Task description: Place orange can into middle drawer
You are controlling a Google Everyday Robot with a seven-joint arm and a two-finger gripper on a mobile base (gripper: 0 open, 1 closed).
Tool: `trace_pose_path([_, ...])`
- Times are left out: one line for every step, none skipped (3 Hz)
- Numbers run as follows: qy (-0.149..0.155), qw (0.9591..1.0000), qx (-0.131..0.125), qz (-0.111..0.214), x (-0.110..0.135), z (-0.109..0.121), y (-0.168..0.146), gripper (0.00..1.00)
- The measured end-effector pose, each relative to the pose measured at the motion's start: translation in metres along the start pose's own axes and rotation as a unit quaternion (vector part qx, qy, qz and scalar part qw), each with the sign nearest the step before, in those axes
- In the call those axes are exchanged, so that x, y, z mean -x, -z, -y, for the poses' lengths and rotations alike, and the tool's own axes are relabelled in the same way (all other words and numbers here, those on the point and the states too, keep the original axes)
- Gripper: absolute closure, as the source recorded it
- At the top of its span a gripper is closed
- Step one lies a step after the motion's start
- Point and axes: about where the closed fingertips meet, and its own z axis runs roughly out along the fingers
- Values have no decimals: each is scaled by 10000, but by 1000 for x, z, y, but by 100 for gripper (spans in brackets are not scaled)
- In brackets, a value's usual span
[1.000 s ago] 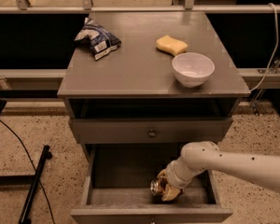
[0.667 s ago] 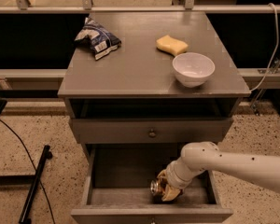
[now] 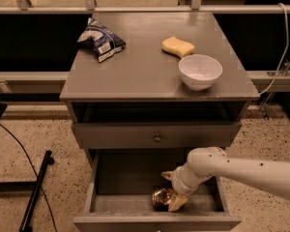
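The orange can (image 3: 160, 197) lies on the floor of the open middle drawer (image 3: 117, 203), near its front lip and right of centre. My gripper (image 3: 171, 190) reaches down into the drawer from the right, directly at the can. Its jaws stand open: the lower finger (image 3: 178, 203) rests against the can's right side, and the upper finger (image 3: 167, 176) stands apart above it. The white arm (image 3: 241, 170) crosses the drawer's right wall.
On the cabinet top (image 3: 140, 66) lie a blue-and-white snack bag (image 3: 100, 38), a yellow sponge (image 3: 178, 46) and a white bowl (image 3: 200, 71). A closed drawer front with a knob (image 3: 157, 138) sits above the open drawer. A black stand and cable (image 3: 36, 190) are on the floor to the left.
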Motion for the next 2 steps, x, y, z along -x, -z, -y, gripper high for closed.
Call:
trace_pose_path([281, 9996, -38, 78, 8, -4, 11, 0])
trace_pose_path([686, 9971, -320, 96, 21, -16, 46, 0])
